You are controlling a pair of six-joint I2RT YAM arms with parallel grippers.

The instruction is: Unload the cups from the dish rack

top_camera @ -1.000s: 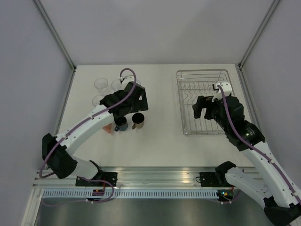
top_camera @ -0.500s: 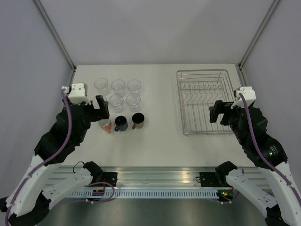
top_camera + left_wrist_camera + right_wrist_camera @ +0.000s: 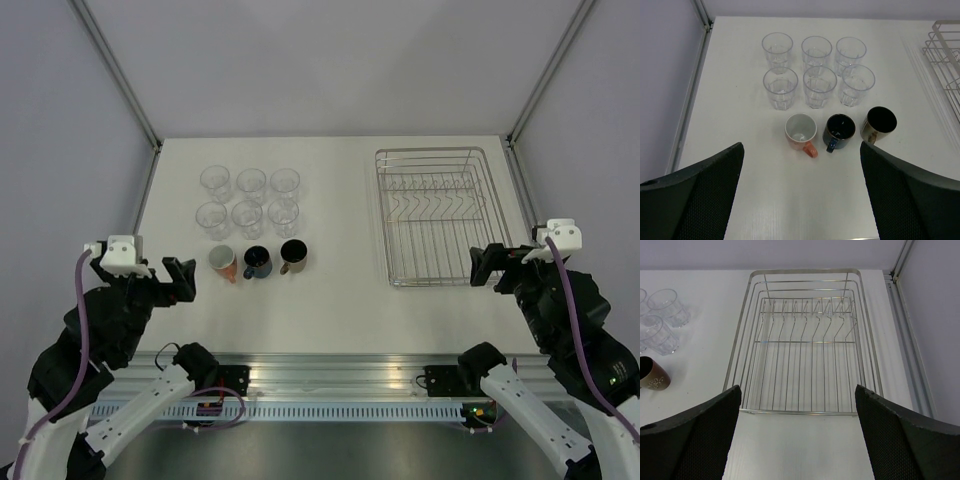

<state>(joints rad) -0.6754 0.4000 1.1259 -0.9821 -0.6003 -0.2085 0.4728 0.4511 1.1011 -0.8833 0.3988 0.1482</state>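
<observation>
The silver wire dish rack [image 3: 433, 215] stands at the right of the table and holds no cups; it also shows in the right wrist view [image 3: 805, 345]. Several clear glass tumblers [image 3: 250, 200] stand in two rows at the left [image 3: 817, 67]. In front of them stand a salmon-orange mug [image 3: 801, 132], a dark blue mug [image 3: 839, 131] and a brown mug [image 3: 879, 124]. My left gripper [image 3: 180, 280] is open and empty, high over the near left edge. My right gripper [image 3: 490, 266] is open and empty, near the rack's front edge.
The white table [image 3: 330, 290] ends at grey side walls with metal frame rails [image 3: 150, 180]. An aluminium rail [image 3: 330, 375] with the arm bases runs along the near edge.
Both arms have pulled back toward the near edge and risen, the left away from the mugs and the right away from the rack. The cups have not moved.
</observation>
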